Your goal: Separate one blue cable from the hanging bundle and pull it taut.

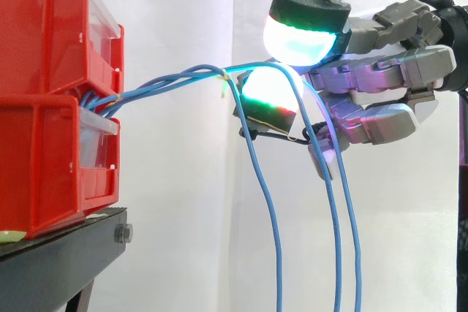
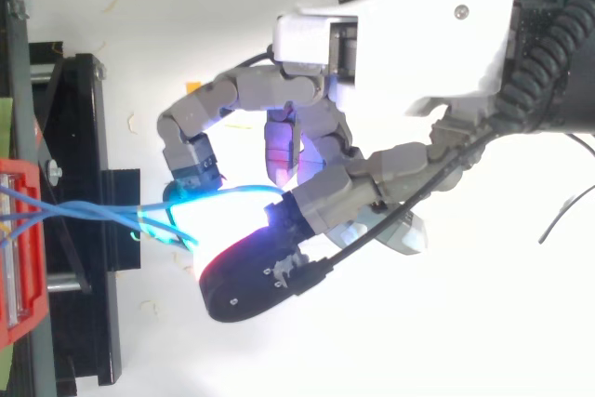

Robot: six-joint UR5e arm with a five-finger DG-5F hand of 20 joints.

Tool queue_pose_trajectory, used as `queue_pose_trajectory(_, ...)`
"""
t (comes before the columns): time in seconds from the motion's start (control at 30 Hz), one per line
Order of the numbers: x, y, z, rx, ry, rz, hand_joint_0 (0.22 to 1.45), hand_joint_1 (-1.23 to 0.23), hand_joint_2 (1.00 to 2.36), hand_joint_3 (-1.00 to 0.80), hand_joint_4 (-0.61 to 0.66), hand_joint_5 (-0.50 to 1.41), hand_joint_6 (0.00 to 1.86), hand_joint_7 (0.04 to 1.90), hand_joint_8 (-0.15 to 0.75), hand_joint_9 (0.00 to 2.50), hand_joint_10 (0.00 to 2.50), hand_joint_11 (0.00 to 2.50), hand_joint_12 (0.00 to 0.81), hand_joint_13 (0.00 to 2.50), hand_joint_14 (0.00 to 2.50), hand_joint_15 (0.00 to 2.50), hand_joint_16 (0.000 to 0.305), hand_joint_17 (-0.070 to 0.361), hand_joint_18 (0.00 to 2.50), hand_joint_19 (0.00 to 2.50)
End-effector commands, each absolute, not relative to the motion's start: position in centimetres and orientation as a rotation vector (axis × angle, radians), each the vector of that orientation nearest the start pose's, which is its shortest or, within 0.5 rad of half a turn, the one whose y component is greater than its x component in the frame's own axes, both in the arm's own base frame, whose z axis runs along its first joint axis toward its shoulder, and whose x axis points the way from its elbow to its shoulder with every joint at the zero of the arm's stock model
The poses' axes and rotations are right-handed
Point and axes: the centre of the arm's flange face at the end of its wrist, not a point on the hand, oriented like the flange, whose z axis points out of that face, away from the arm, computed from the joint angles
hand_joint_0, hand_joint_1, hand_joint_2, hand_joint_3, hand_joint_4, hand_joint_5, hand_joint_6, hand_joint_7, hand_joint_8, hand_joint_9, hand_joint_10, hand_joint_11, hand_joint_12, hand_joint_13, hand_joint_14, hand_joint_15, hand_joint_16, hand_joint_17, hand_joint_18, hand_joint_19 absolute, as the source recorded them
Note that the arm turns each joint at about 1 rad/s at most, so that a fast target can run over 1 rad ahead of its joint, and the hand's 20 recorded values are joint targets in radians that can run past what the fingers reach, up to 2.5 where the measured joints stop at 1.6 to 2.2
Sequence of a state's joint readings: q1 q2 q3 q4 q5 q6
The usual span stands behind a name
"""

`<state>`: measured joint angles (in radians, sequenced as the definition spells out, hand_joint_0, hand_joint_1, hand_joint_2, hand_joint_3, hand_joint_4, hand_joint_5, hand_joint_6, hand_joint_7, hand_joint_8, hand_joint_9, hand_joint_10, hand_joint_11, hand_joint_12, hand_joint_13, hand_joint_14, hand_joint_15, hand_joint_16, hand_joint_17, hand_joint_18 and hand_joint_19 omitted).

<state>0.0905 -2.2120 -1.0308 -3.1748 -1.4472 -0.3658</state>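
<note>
Two red bins (image 1: 44,107) stacked at 9 o'clock of the side view, on a black stand (image 1: 58,246) at 7 o'clock. Out of the gap where they meet, a bundle (image 1: 161,84) of blue cables. Runs almost level toward 3 o'clock, draws together at a pale green tie (image 1: 223,85) just left of centre. Splits past the tie: three strands drop toward 6 o'clock and off the lower edge, hanging loose. One blue cable (image 1: 247,69) (the topmost strand past the tie) rides high, heads toward 2 o'clock and goes in between two glowing pads (image 1: 303,38). Shows little sag between bins and pads. Hand (image 1: 395,71) at 3 o'clock, reaching in from the right edge, fingers curled toward 9 o'clock and closed on the blue cable: one pad white and cyan above it, the other white, green and red just beneath.

Seen from the top view: red bin at the 9 o'clock edge, stand just beside it toward 3 o'clock. Bundle fans out from the bin, narrows toward the tie at 8 o'clock from centre, touches the fingertips there. Palm of the hand (image 2: 409,44) at 1 o'clock, fingers arched down toward 8 o'clock round the cables. Cannot tell from above which strand lies between the pads (their glow washes over it).
</note>
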Motion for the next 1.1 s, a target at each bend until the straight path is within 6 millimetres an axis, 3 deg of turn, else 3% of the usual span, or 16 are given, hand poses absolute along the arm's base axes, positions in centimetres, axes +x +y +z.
queue_pose_trajectory(0.0, 73.85, -8.06, 35.10, 1.063, 1.438, 0.863, 0.69, -0.69, 1.01, -0.43, 0.16, 0.13, 0.50, 1.27, 0.120, 2.13, 0.03, 0.66, 0.292, 1.56, 0.02, 0.80, 0.047, 0.106, 0.90, 0.75)
queue_pose_trajectory(0.2, 73.83, -8.19, 35.09, 1.109, 1.407, 0.873, 0.72, -0.87, 1.00, -0.48, 0.12, 0.13, 0.50, 1.28, 0.136, 2.13, 0.03, 0.69, 0.292, 1.56, 0.03, 0.80, 0.046, 0.105, 0.91, 0.75)
queue_pose_trajectory(0.23, 73.83, -8.19, 35.09, 1.109, 1.407, 0.873, 0.71, -0.96, 1.00, -0.50, 0.12, 0.13, 0.50, 1.30, 0.150, 2.12, 0.03, 0.70, 0.296, 1.56, 0.03, 0.81, 0.046, 0.105, 0.92, 0.74)
queue_pose_trajectory(0.4, 73.82, -8.30, 35.09, 1.109, 1.406, 0.872, 0.62, -1.08, 1.00, -0.50, 0.13, 0.12, 0.50, 1.37, 0.173, 2.06, 0.03, 0.71, 0.303, 1.52, 0.02, 0.81, 0.048, 0.107, 0.90, 0.74)
queue_pose_trajectory(0.47, 73.82, -8.30, 35.09, 1.108, 1.407, 0.871, 0.52, -1.02, 1.00, -0.50, 0.14, 0.12, 0.50, 1.37, 0.178, 2.07, 0.03, 0.70, 0.317, 1.53, 0.02, 0.79, 0.052, 0.117, 0.92, 0.72)
queue_pose_trajectory(0.57, 73.82, -8.29, 35.09, 1.107, 1.408, 0.872, 0.42, -0.74, 1.00, -0.50, 0.17, 0.13, 0.50, 1.33, 0.175, 2.10, 0.03, 0.63, 0.343, 1.57, 0.02, 0.74, 0.062, 0.141, 0.98, 0.67)
queue_pose_trajectory(0.73, 73.86, -8.29, 35.12, 1.101, 1.408, 0.870, 0.46, -0.40, 1.00, -0.50, 0.14, 0.14, 0.50, 1.30, 0.140, 2.13, 0.03, 0.60, 0.327, 1.57, 0.02, 0.75, 0.059, 0.133, 0.94, 0.69)
queue_pose_trajectory(0.8, 73.86, -8.27, 35.12, 1.097, 1.411, 0.867, 0.51, -0.40, 1.00, -0.50, 0.12, 0.14, 0.50, 1.30, 0.131, 2.11, 0.03, 0.63, 0.310, 1.55, 0.02, 0.77, 0.054, 0.122, 0.89, 0.72)
queue_pose_trajectory(0.87, 73.87, -8.16, 35.12, 1.092, 1.414, 0.865, 0.61, -0.50, 1.00, -0.50, 0.10, 0.14, 0.50, 1.31, 0.118, 2.11, 0.03, 0.65, 0.291, 1.53, 0.02, 0.80, 0.049, 0.110, 0.85, 0.74)
queue_pose_trajectory(1.07, 73.89, -7.95, 35.12, 1.067, 1.428, 0.844, 0.70, -0.65, 1.00, -0.46, 0.08, 0.14, 0.50, 1.29, 0.114, 2.13, 0.03, 0.68, 0.289, 1.54, 0.03, 0.80, 0.047, 0.105, 0.87, 0.74)
